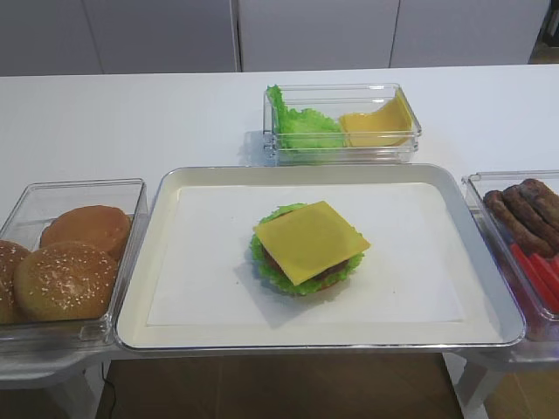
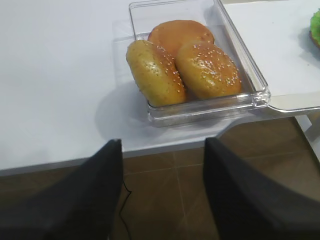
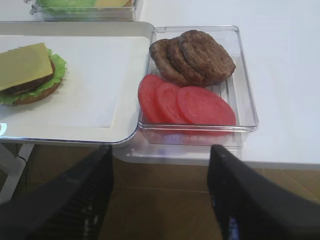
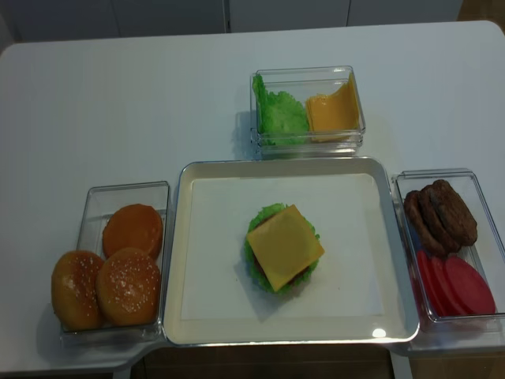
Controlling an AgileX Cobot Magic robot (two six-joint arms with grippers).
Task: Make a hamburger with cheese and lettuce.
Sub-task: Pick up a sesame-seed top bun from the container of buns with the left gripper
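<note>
A: Hamburger [image 4: 282, 249]? 
B: Centre of tray [image 4: 213, 316] — cheese [image 4: 285, 245] topmost, lettuce [image 4: 264, 214] fringing beneath.
A: Grippers?
B: Left gripper [image 2: 162, 192] and right gripper [image 3: 160, 195] — both spread, empty, at frame bottom.

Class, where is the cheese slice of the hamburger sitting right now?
In both high views the cheese lies on top of the patty and lettuce, near the middle of the tray, between the bun box at left and the patty-and-tomato box at right.
</note>
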